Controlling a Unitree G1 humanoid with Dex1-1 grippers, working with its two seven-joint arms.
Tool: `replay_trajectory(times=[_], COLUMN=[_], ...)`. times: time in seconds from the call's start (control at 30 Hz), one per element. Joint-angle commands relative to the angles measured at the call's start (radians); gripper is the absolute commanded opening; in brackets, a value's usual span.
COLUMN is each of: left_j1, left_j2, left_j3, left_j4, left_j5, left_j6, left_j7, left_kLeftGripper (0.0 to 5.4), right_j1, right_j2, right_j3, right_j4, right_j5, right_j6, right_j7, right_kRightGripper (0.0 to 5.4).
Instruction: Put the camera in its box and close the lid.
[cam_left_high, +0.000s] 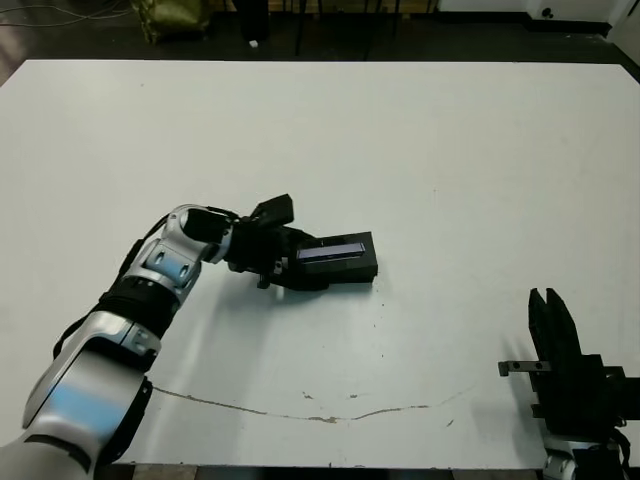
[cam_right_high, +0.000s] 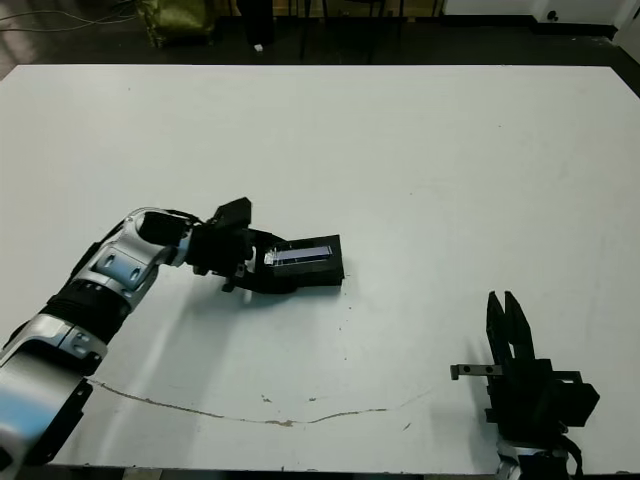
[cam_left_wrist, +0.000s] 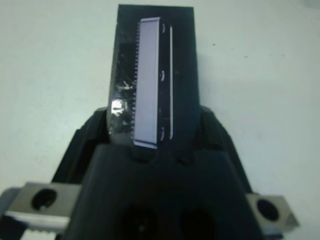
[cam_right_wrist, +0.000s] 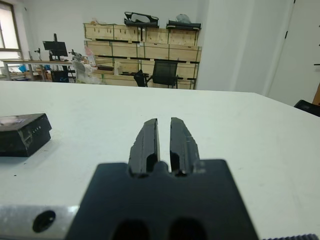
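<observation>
The lid (cam_left_high: 337, 250), a flat black slab with a silvery-lilac stripe, lies on top of a black block at the table's middle. From the right wrist view that lid (cam_right_wrist: 20, 121) caps a thick black body, so the box is covered and shows only as black side walls. My left gripper (cam_left_high: 296, 262) is shut on the lid's left end, with one finger (cam_left_wrist: 82, 145) on each long side of the lid (cam_left_wrist: 150, 75). The camera is hidden. My right gripper (cam_left_high: 550, 296) rests shut and empty near the table's front right, far from the block.
The white table (cam_left_high: 450, 150) stretches wide behind and to the right of the block. A thin crack line (cam_left_high: 330, 418) runs along the front of the tabletop. Beyond the far side, the right wrist view shows wooden crates (cam_right_wrist: 145, 50) and a chair.
</observation>
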Motion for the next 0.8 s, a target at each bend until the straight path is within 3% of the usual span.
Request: replay_trajectory(times=[0.03,0.3,0.8], left_j1=[-0.008,-0.033,-0.05], left_j2=[-0.004,-0.001,-0.046], left_j3=[-0.012,-0.018,-0.045], left_j4=[0.057,0.095,0.065], left_j5=[0.033,0.05,0.07], left_j6=[0.001,-0.032,0.019], left_j7=[-0.01,-0.033,-0.036], left_kLeftGripper=[2.55,2.55,2.55], right_j1=[0.022,0.012,0.026], right_j2=[-0.003,0.0,0.003], right_j3=[-0.008,-0.005,-0.001], right_j4=[0.001,0.028,0.012], right_j5=[0.001,-0.003,-0.005], right_j6=[0.009,-0.027,-0.013], right_j7=[-0.003,0.001,-0.003], right_kRightGripper=[0.0,0.0,0.0])
